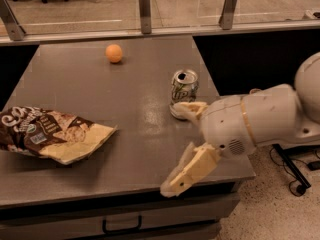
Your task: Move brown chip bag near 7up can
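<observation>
The brown chip bag (47, 132) lies flat at the left edge of the grey table (100, 84), its pale cream end pointing right. The 7up can (183, 91) stands upright right of the table's middle. My gripper (181, 144) hangs over the table's front right part, in front of the can and well right of the bag. Its two cream fingers are spread wide apart and hold nothing; one fingertip (186, 108) is close to the can's base, the other (172, 184) is near the front edge.
A small orange ball (114, 53) sits at the back of the table. A railing with metal posts (145, 4) runs behind it. A drawer handle (122, 227) shows under the front edge. Floor and cables lie to the right.
</observation>
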Tool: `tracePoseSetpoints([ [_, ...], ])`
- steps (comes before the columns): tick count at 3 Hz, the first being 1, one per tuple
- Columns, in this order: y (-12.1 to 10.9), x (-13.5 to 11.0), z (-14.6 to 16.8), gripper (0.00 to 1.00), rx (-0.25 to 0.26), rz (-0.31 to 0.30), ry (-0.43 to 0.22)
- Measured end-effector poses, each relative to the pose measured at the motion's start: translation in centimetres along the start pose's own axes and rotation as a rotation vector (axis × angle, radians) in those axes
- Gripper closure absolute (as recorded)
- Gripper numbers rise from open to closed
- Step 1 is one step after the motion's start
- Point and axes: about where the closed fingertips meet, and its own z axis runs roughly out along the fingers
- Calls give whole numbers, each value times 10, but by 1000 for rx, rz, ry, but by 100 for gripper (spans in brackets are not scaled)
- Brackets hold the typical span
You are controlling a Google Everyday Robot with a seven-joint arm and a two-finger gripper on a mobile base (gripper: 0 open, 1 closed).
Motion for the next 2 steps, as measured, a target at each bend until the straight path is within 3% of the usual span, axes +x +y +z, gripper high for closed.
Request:
tracePoseSetpoints([
  [1,20,-12,47,0,-29,-32,-82],
  [2,31,-27,81,0,41,-80,-117],
])
